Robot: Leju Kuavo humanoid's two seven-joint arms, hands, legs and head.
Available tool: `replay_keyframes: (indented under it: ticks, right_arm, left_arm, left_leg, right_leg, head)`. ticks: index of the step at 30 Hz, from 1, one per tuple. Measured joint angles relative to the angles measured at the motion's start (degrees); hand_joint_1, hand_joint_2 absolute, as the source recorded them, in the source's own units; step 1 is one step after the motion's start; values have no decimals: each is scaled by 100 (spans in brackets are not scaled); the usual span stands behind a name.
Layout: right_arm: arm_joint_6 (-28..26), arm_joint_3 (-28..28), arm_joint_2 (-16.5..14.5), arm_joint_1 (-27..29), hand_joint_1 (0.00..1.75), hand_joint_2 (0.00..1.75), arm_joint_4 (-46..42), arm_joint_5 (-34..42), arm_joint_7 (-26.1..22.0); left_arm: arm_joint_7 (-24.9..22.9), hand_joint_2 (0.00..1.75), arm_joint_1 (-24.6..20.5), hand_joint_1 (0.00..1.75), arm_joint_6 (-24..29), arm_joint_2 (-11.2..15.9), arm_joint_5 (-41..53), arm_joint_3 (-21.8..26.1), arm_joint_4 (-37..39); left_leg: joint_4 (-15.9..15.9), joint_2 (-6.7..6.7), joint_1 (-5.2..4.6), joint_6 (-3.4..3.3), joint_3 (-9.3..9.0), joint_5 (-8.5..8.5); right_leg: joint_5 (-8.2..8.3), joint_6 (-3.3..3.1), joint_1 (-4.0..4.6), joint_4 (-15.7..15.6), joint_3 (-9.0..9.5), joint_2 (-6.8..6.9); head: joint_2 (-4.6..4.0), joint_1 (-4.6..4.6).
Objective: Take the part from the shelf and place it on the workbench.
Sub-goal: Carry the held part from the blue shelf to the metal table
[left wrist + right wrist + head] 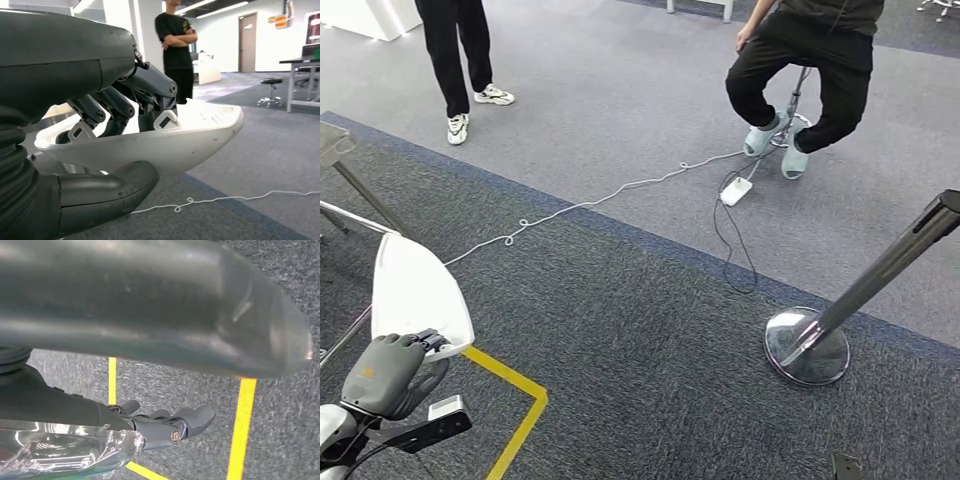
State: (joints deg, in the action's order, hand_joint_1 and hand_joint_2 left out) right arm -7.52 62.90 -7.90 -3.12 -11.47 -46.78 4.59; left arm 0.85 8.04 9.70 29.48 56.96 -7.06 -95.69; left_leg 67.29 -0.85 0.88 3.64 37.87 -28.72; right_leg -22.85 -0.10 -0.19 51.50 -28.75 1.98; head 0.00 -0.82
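The part is a white curved plastic shell (414,290), held low at the left of the head view above the dark carpet. My left hand (392,375) grips its near edge. In the left wrist view the dark fingers (113,100) lie over the top of the shell (188,145) and the thick thumb (113,192) presses from beneath. My right hand (170,425) hangs over the carpet with its fingers slightly bent and nothing in them.
A chrome stanchion base (807,345) with a leaning pole (893,260) stands right. Yellow floor tape (512,400) marks a corner near my left hand. A white cable (584,205) crosses the carpet. One person (463,60) stands far left; another (810,60) sits on a stool.
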Motion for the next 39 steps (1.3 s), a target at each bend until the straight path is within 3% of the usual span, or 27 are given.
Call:
replay_keyframes:
  ticks: [1,3,5,7,8,9,10,12,13,14,15,16,18,20,21,22,24,26,28,29,30,32,34,36,38,39]
  right_arm:
    - [0,0,-1,-4,0,0,0,-4,0]
    - [0,0,0,-7,0,0,0,-8,-2]
    - [-1,0,1,-2,0,0,0,-11,-5]
    - [-2,0,1,-7,0,0,0,-12,-7]
    - [-2,0,2,-16,0,0,0,-13,-7]
    - [-2,-1,1,-26,0,0,1,-13,-8]
    - [-1,-3,-2,-34,0,0,1,-14,-8]
    - [-2,-5,-4,-29,0,0,2,-16,-8]
    - [-3,-5,-4,-17,0,0,2,-18,-8]
    - [-4,-4,-2,-4,0,0,2,-19,-7]
    - [-4,-3,-1,4,0,0,2,-22,-7]
    - [-4,-2,-1,7,0,0,2,-26,-7]
    - [-3,-3,1,1,0,0,2,-34,-7]
    - [-3,-3,4,-1,0,0,2,-38,-8]
    - [-4,-3,5,-2,0,0,1,-40,-10]
    - [-5,-3,5,-5,0,0,1,-43,-12]
    - [-8,-2,4,-16,0,0,-1,-48,-17]
    - [-10,-2,7,-13,0,0,-2,-51,-21]
    - [-12,-2,10,5,0,0,-2,-53,-20]
    - [-13,-2,10,11,0,0,-2,-54,-18]
    - [-13,-2,9,12,0,0,-2,-54,-16]
    - [-13,-2,8,3,0,0,-2,-54,-15]
    - [-16,-2,20,-1,0,0,-8,-55,-16]
    - [-21,-1,32,1,0,0,-13,-57,-16]
    - [-22,0,31,-6,0,0,-14,-58,-15]
    - [-22,-1,29,-14,0,0,-14,-58,-16]
  left_arm:
    - [0,175,6,175,0,0,0,2,-1]
    - [0,175,-5,175,0,4,0,7,-10]
    - [0,175,-21,175,3,5,0,12,-26]
    - [0,175,-3,175,9,13,0,14,-37]
    - [0,175,13,175,13,18,0,17,-43]
    - [0,175,18,175,14,23,0,20,-47]
    - [-1,175,14,175,15,22,1,21,-53]
    - [-2,175,10,175,15,16,3,15,-58]
    - [-2,175,17,175,14,11,4,10,-59]
    - [-2,175,25,175,11,7,4,6,-59]
    - [-2,175,32,175,9,4,4,4,-59]
    - [-2,175,33,175,5,1,4,4,-59]
    - [-2,175,22,175,-3,-2,4,4,-59]
    - [-2,175,5,175,-11,-8,4,3,-59]
    - [-2,175,0,175,-15,-9,4,3,-59]
    - [-2,175,2,175,-16,-10,4,4,-59]
    - [-2,175,7,175,-17,-5,5,7,-59]
    - [-2,175,-5,175,-17,-2,6,6,-59]
    - [-3,175,-3,175,-17,-7,7,2,-59]
    - [-3,175,11,175,-18,-9,7,1,-59]
    - [-4,175,24,175,-18,-10,7,0,-59]
    - [-4,175,35,175,-18,-8,7,3,-59]
    - [-5,175,17,175,-17,-2,7,7,-60]
    - [-10,175,7,175,-16,-3,10,8,-63]
    - [-16,175,29,175,-15,-4,15,9,-68]
    - [-16,175,36,175,-15,1,17,13,-70]
  left_leg:
    - [-336,53,-4,-12,-174,198]
    - [-1256,387,-30,-49,-695,567]
    - [-1772,624,-53,-96,-983,701]
    - [-1850,506,-60,-158,-999,734]
    - [-1865,426,-55,-194,-1002,751]
    - [-1878,349,-45,-230,-1009,769]
    - [-1891,273,-32,-260,-1016,786]
    - [-1892,125,-27,-293,-997,800]
    - [-1891,43,-30,-298,-990,802]
    - [-1890,-41,-33,-299,-988,804]
    - [-1890,-126,-34,-297,-991,806]
    - [-1889,-206,-32,-291,-1000,808]
    - [-1884,-348,-22,-257,-1010,805]
    - [-1880,-478,-17,-197,-991,800]
    - [-1888,-548,-15,-162,-973,806]
    - [-1903,-616,-5,-130,-962,820]
    - [-1797,-487,-7,-82,-890,743]
    - [-1176,-161,-23,-51,-578,384]
    - [-271,-29,-24,-19,-119,-20]
    - [0,-17,-23,-9,20,-88]
    - [37,-9,-22,-2,44,-34]
    - [-586,100,-21,7,-286,347]
    - [-1475,484,-17,6,-789,686]
    - [-1863,694,-13,-53,-1002,772]
    - [-1883,536,-7,-155,-998,780]
    - [-1883,456,-2,-195,-1000,785]
  right_leg:
    - [-5,7,-1,-3,9,67]
    - [-33,48,17,2,38,182]
    - [-69,118,44,8,76,296]
    - [-92,192,44,-13,123,451]
    - [-131,231,33,10,131,446]
    - [-228,266,21,136,87,355]
    - [-391,295,12,415,-36,206]
    - [-804,317,4,1336,-483,-96]
    - [-937,317,8,1758,-710,-156]
    - [-955,311,13,1979,-847,-181]
    - [-851,299,16,1941,-863,-195]
    - [-648,284,16,1645,-749,-228]
    - [-204,250,5,702,-319,-524]
    - [-3,198,-1,89,-9,-788]
    - [9,164,7,-5,43,-807]
    - [22,120,5,-25,61,-727]
    - [55,40,-2,-74,81,-581]
    - [81,-7,-10,-121,89,-416]
    - [79,-19,-9,-132,81,-244]
    - [73,-18,-11,-134,80,-158]
    - [67,-13,-16,-136,85,-74]
    - [45,20,-33,-140,114,76]
    - [-4,87,-11,-127,156,197]
    - [-54,167,25,-130,214,327]
    - [-99,242,13,-147,276,434]
    - [-171,279,0,-79,267,359]
  head:
    - [0,1]
    - [0,-7]
    - [1,-12]
    - [1,-11]
    - [0,-4]
    - [0,7]
    - [0,22]
    - [0,58]
    - [0,68]
    - [0,71]
    - [0,73]
    - [0,74]
    - [0,75]
    - [0,77]
    - [0,77]
    - [0,78]
    - [0,65]
    - [0,40]
    - [0,27]
    - [0,27]
    - [0,26]
    - [0,27]
    - [0,12]
    - [0,14]
    - [0,34]
    - [0,40]
